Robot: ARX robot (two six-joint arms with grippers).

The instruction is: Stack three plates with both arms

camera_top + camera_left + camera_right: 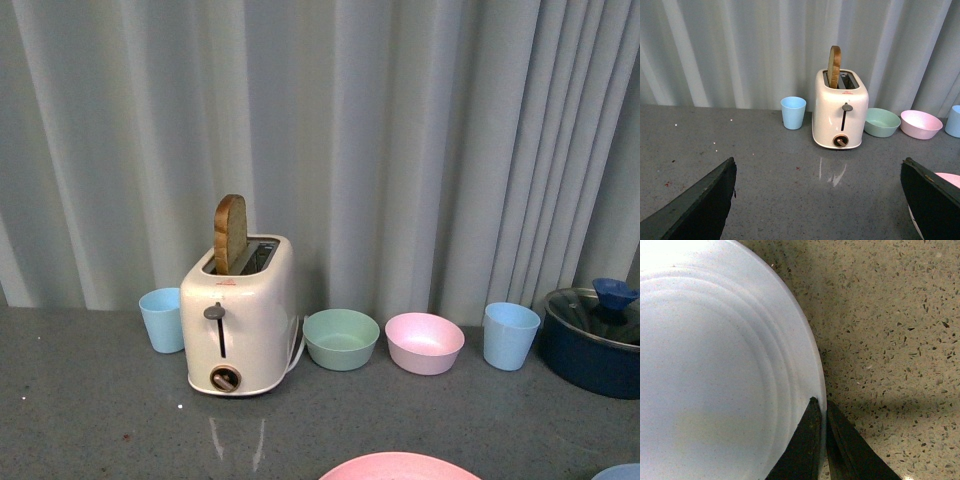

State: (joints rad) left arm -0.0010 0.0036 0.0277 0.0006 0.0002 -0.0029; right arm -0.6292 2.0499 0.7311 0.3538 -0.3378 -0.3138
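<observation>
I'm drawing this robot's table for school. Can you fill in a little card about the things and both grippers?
toaster: white, bread slice sticking up
left cup: light blue, beside toaster
right cup: light blue
bowls: green bowl, pink bowl, side by side
pot: dark blue, glass lid
plates seen: pink plate, light blue plate
left gripper: open, empty
right gripper: shut on light blue plate's rim

Soft even light, glare on tabletop (235,440)
</observation>
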